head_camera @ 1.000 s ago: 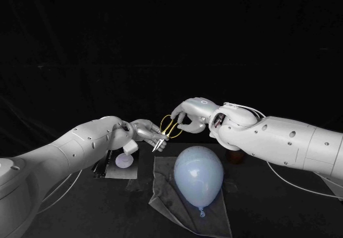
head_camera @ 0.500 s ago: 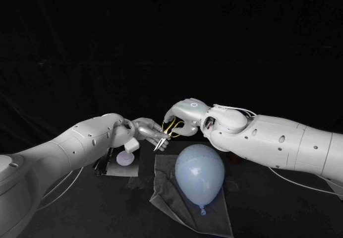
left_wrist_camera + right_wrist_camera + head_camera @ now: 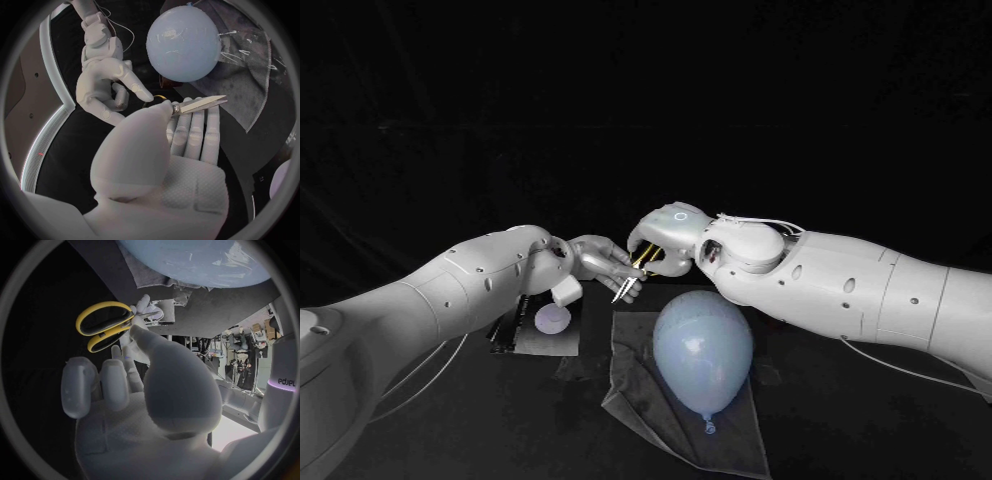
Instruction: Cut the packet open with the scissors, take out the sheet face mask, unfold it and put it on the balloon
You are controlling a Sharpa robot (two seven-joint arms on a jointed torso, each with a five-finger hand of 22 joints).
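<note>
My left hand (image 3: 599, 264) grips the scissors (image 3: 633, 279) near the pivot, with the closed blades (image 3: 201, 103) pointing out past its fingers. My right hand (image 3: 669, 236) meets it from the other side. Its thumb and a finger reach around the edge of the yellow handles (image 3: 103, 326), whose rings stay free. The pale blue balloon (image 3: 704, 346) lies on a grey cloth (image 3: 733, 440) just below both hands, knot towards me. The packet (image 3: 542, 338) lies flat on the table under my left forearm, partly hidden by it.
A dark clip-like strip (image 3: 512, 322) lies along the packet's left side. Clear film (image 3: 250, 45) is spread over the cloth beside the balloon. The black table (image 3: 877, 420) runs to the right of the cloth.
My right hand has moved left and closed in on the handles, which it now mostly hides in the head view. The left hand and the scissors have shifted only slightly.
</note>
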